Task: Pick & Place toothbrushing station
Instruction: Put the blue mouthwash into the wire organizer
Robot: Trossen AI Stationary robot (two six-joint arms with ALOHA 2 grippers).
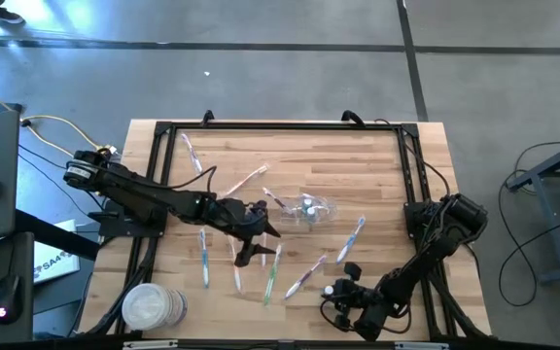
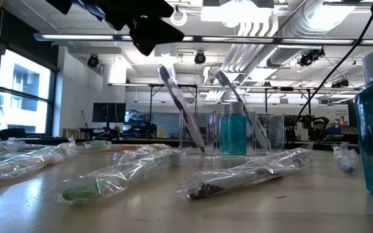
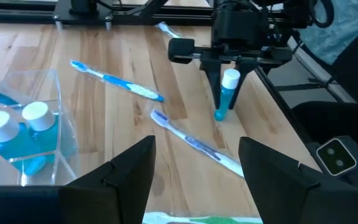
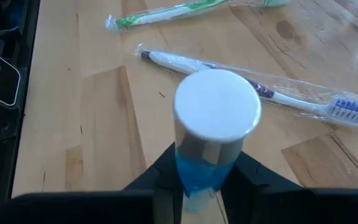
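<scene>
The right gripper (image 3: 229, 93) is closed on a small white-capped tube of blue liquid (image 4: 215, 130), its two dark fingers pressed against the tube's sides just below the cap. The tube stands upright with its lower end at the wooden table (image 1: 377, 165), near the table's front edge, a little right of the middle, and well apart from the small clear plastic container (image 1: 307, 208). Just beside the tube lies a white-and-blue toothbrush in a clear wrapper (image 4: 272, 87), and a little farther from it a green-and-white wrapped toothbrush (image 4: 166, 14). The left gripper (image 1: 259, 243) hangs with its fingers spread wide and nothing between them, just beside the container on the side toward the table's front. The container holds two more white-capped blue tubes (image 3: 17, 124). A blue toothbrush (image 3: 114, 81) lies between the container and the held tube.
</scene>
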